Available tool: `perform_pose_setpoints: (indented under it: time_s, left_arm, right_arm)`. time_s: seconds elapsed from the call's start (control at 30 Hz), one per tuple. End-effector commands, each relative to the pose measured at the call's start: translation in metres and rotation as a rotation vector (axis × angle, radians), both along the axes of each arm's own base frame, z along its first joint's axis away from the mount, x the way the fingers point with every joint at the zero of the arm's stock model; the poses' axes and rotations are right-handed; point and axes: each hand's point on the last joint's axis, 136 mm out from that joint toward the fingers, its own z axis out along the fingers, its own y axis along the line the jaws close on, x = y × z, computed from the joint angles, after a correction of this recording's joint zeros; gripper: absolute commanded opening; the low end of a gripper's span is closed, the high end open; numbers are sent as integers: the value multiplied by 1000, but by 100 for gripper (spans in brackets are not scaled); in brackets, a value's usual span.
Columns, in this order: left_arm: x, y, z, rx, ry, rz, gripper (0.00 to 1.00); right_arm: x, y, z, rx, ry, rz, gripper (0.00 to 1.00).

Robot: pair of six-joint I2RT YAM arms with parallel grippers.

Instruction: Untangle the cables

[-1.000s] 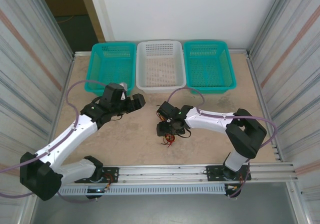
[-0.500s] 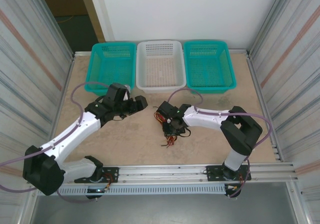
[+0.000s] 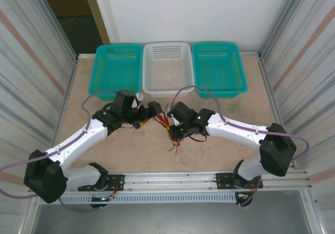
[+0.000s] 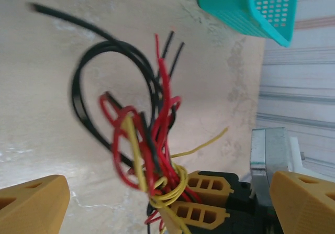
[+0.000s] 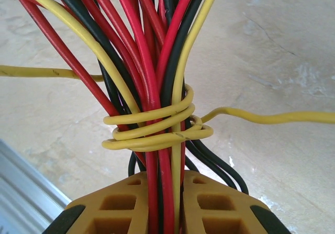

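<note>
The left gripper (image 3: 151, 114) was spread wide and empty before the loose ends of the red, black and yellow cables (image 3: 163, 121), bundled lengthwise toward it at the middle of the table (image 3: 131, 151), bound by a yellow tie (image 5: 152, 124) and clamped just behind that in the right gripper (image 3: 176, 131).

Top camera: high behind the near edge, looking down over the table (image 3: 136, 150). Wrist cameras: both very close, facing the tied cables (image 5: 157, 61) from opposing sides; all three share that bundle
</note>
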Motion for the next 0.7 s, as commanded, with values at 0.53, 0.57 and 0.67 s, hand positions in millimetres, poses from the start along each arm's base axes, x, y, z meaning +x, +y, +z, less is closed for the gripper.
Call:
perform_pose_setpoints:
  time_s: [0.53,0.57,0.67]
  left_arm:
    - [-15,-18,-11,-147,107,-39,49]
    - [-15,-18,-12,-148,107,-38,45]
    - [-14,-19,-12,-150,104,-37,35]
  right_arm:
    - [-6,36,66,188,-74,164,9]
    - [-6,36,66,188,-73,164,9]
    - [-6,37,69,197,-78,165,9]
